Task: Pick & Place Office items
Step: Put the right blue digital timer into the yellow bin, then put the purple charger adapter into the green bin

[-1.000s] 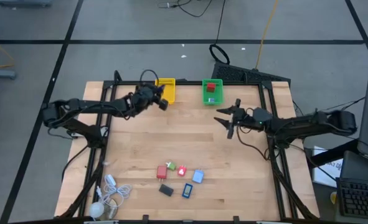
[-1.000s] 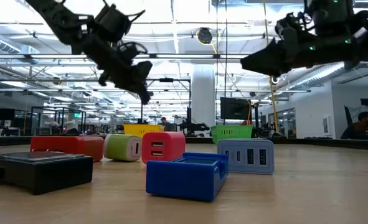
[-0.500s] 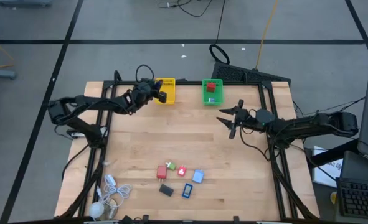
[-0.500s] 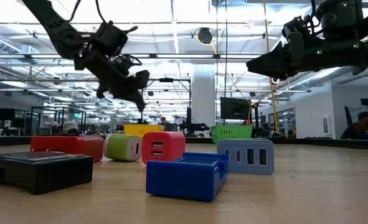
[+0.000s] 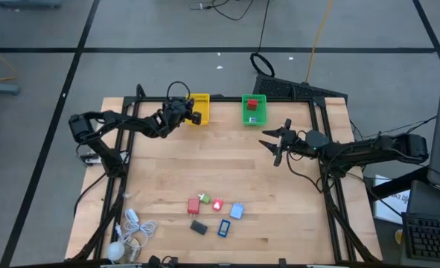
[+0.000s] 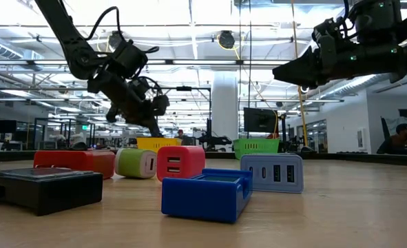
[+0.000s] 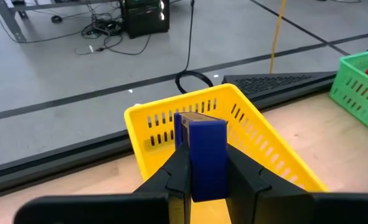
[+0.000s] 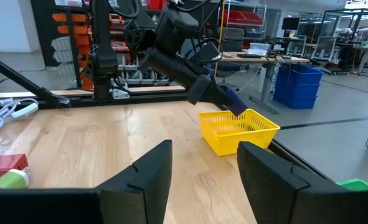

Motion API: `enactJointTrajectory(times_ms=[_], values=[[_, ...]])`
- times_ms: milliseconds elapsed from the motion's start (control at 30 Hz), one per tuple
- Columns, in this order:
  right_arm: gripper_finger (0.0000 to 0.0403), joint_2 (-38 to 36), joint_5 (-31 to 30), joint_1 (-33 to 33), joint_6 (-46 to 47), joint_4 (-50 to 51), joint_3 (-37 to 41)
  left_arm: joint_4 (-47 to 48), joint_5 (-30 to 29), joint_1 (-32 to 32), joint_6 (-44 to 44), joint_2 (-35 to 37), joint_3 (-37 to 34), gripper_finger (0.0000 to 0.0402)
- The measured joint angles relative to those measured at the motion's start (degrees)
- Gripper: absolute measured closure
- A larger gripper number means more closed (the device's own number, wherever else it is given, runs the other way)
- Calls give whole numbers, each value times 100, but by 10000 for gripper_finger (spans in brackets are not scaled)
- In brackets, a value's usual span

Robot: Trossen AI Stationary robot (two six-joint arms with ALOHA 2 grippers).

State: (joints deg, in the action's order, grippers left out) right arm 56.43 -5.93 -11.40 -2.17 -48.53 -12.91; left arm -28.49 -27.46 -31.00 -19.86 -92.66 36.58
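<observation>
My left gripper (image 5: 192, 117) is shut on a small blue block (image 7: 207, 154) just above the near rim of the yellow basket (image 5: 199, 104). The right wrist view shows the block (image 8: 235, 102) over that basket (image 8: 236, 132). My right gripper (image 5: 272, 143) hovers open and empty over the table's right middle, near the green basket (image 5: 254, 109), which holds a red piece. Several office items lie near the front edge: a red piece (image 5: 193, 205), a green one (image 5: 204, 199), a black one (image 5: 198, 228) and a blue one (image 5: 224, 228). My left gripper pinches the blue block by its two flat sides (image 7: 193, 163) between its two fingers. The fingers (image 7: 175, 171) slant downward from the table's left toward the yellow basket. The block juts forward past the fingertips and is lifted clear, above the basket's near rim.
A white coiled cable with a round ball (image 5: 129, 232) lies at the front left corner. Bare wood (image 5: 227, 160) spreads between the baskets at the far edge and the pieces near the front. Black frame rails run along both table sides.
My left gripper has sunk and shifted toward the yellow basket at the far edge, rolling slightly, with the blue block still between its fingers. My right gripper has kept still.
</observation>
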Motion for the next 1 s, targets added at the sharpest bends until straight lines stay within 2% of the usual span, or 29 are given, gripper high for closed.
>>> enactJointTrajectory(times_ms=[300, 567, 800, 1000], values=[[234, 1, -22, 0, 15, 1, 0, -52, -4, -69, 104, 2, 0, 343], [234, 1, -22, -2, 153, -1, -2, -53, -7, -198, 114, 2, 0, 273], [234, 1, -19, -2, 153, 8, -2, -85, -48, -243, 233, 2, 0, 230], [234, 6, -2, 96, 154, -4, -2, -71, 214, -83, 1126, 433, 2, 204]])
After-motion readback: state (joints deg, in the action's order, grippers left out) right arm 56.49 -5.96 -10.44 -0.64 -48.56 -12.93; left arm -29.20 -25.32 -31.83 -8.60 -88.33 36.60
